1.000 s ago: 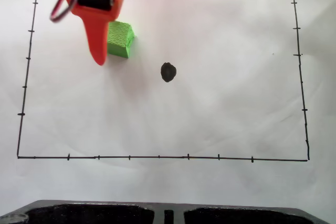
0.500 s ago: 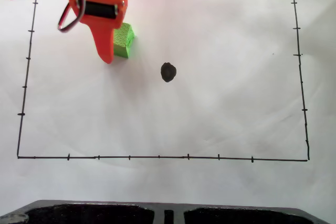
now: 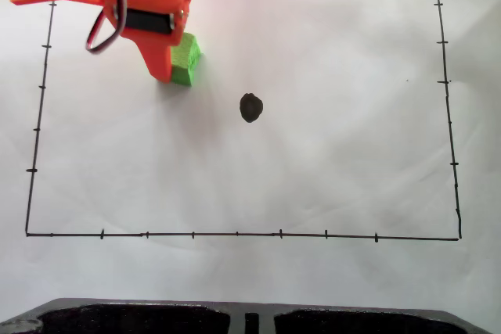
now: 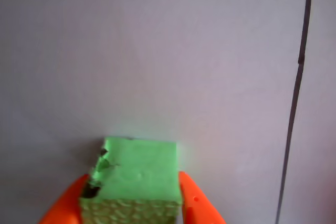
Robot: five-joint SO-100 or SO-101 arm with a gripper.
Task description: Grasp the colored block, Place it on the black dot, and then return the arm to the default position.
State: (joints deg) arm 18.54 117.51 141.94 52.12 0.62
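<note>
Orange pincer clenched on one green cube, two fingers touching its sides, one black dot apart on white paper, toward the fixed view's lower right

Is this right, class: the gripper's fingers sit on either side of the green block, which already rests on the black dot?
Not quite. The gripper does have a finger on each side of the block, but the fixed view shows the block well apart from the dot, up and to its left.
</note>
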